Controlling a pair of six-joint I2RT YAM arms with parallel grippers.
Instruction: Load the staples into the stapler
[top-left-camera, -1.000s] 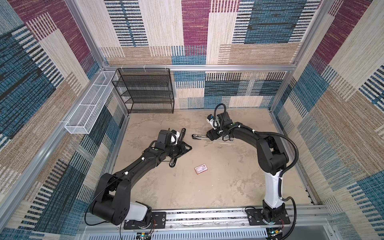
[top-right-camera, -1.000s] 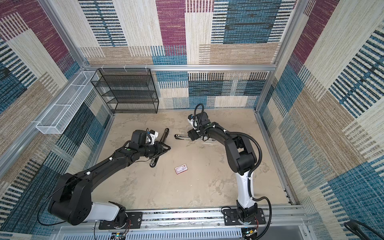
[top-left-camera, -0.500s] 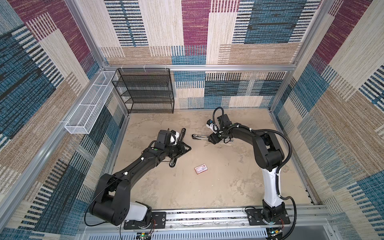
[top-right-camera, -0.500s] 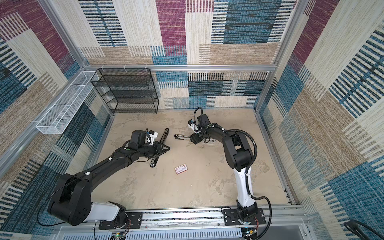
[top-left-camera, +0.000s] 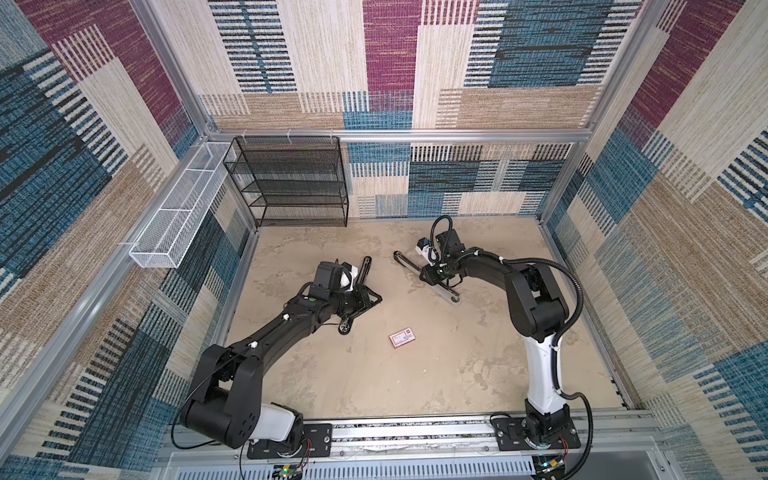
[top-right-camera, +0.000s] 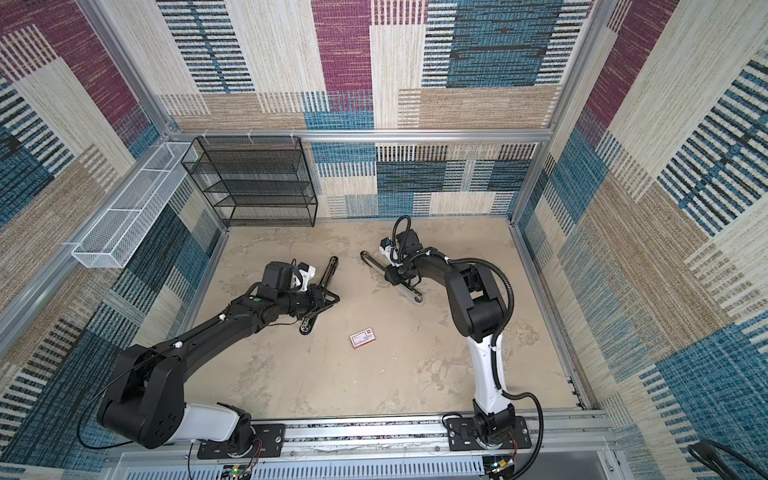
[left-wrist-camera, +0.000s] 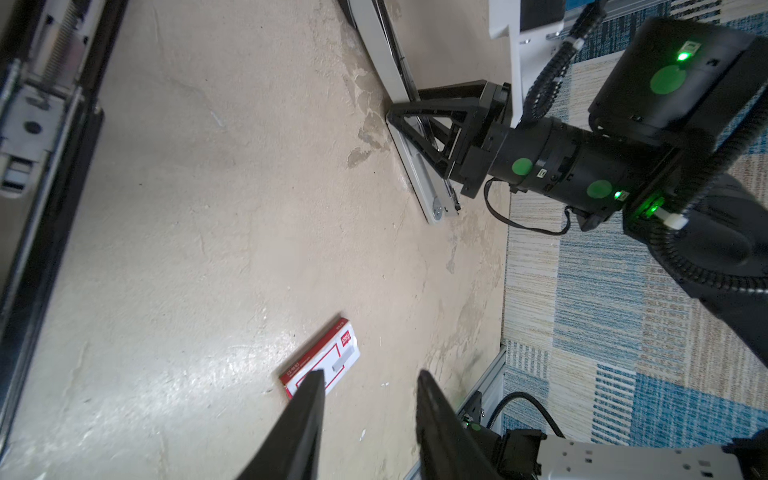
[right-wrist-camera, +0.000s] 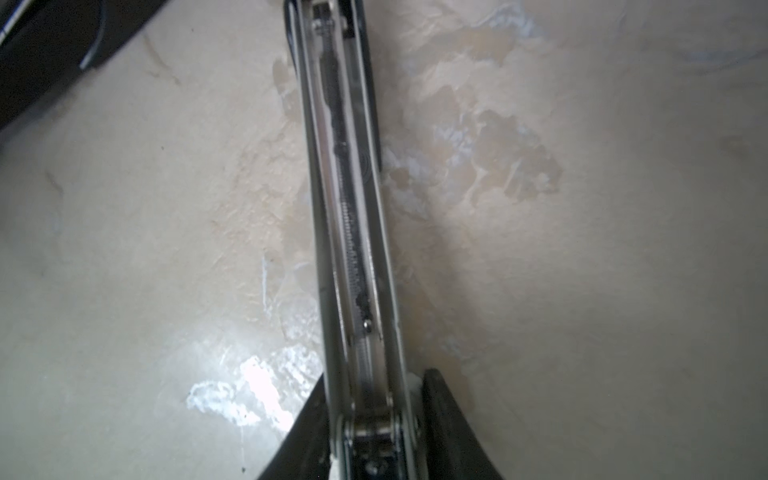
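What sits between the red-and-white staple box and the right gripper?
Nothing: only bare table separates the staple box from the right gripper, plain in both top views and the left wrist view.

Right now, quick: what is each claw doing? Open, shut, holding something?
Left gripper: open, nothing between its fingers.
Right gripper: closed on the grey stapler, near its middle.

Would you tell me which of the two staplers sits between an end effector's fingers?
The pale grey stapler, straddled by the right end effector; the black stapler lies ungripped.
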